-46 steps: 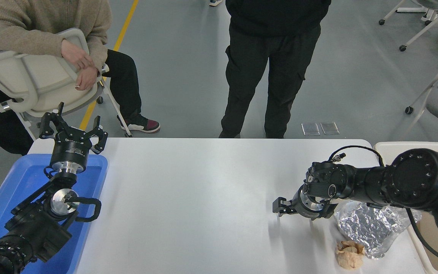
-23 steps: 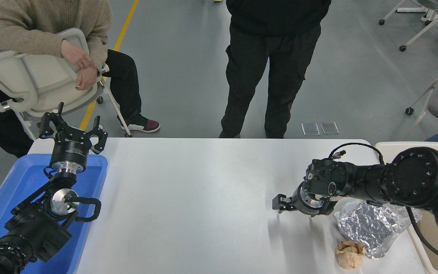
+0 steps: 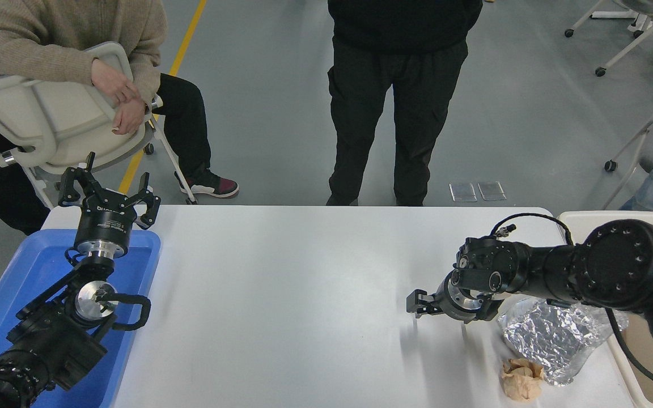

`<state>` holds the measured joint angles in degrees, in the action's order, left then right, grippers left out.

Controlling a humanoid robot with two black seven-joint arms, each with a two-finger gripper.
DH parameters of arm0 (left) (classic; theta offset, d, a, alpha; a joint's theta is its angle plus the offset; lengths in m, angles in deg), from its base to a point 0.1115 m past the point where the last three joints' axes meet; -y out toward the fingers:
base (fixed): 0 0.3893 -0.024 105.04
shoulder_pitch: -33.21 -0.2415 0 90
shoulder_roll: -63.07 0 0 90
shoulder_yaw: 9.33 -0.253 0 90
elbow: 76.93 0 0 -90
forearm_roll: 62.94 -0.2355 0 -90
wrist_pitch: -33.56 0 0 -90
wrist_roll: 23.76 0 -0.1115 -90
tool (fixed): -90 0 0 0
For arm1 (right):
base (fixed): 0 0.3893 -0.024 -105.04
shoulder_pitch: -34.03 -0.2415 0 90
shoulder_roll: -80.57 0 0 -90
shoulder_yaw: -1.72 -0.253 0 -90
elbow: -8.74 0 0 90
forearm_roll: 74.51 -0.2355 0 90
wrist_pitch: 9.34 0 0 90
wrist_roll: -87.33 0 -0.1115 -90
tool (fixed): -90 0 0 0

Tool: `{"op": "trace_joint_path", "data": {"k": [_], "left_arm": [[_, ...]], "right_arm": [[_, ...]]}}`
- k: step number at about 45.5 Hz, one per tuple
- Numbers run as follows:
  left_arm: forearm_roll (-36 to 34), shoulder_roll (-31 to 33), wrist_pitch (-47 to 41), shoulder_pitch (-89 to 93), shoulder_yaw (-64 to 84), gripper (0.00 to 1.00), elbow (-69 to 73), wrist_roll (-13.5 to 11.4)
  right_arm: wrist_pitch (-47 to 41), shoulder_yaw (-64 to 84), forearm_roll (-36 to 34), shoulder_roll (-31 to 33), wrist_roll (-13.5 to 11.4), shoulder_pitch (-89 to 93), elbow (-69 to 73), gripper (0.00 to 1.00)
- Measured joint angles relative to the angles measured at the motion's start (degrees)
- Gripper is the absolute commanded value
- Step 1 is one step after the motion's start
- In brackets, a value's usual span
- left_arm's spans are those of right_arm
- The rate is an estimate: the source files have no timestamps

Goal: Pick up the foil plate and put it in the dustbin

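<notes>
One head view only, set high on the robot's side of the table (image 3: 304,272) and looking forward and down across it. The near edge runs out of the bottom of the picture; the far edge lies about midway up, with grey floor (image 3: 270,102) beyond. The left arm (image 3: 60,328) enters at the lower left, the right arm (image 3: 615,272) from the right edge, the left gripper pointing away from the camera, the right one down at the table. Two people (image 3: 400,85) at the far side are cut off by the top edge. No second view shares the scene.
</notes>
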<state>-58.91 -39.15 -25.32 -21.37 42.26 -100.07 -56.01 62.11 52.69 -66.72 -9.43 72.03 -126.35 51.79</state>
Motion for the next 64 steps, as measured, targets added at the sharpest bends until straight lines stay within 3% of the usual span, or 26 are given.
{"op": "trace_joint_path", "data": {"k": [18, 31, 52, 64], "left_arm": [[0.0, 0.0, 0.0, 0.0, 0.0, 0.99, 0.0, 0.0], [0.0, 0.0, 0.0, 0.0, 0.0, 0.99, 0.0, 0.0], [0.0, 0.0, 0.0, 0.0, 0.0, 0.99, 0.0, 0.0], [0.0, 0.0, 0.0, 0.0, 0.0, 0.99, 0.0, 0.0]], "right_arm": [[0.0, 0.2, -0.9, 0.0, 0.1, -11.9, 10.1, 1.00], [-1.2, 1.1, -1.5, 4.0, 0.1, -27.2, 24.2, 1.00], [-19.7, 6.8, -8.3, 10.5, 0.1, -52.0, 31.2, 1.00], [-24.5, 8.9, -9.3, 12.5, 0.1, -62.1, 33.4, 1.00]]}}
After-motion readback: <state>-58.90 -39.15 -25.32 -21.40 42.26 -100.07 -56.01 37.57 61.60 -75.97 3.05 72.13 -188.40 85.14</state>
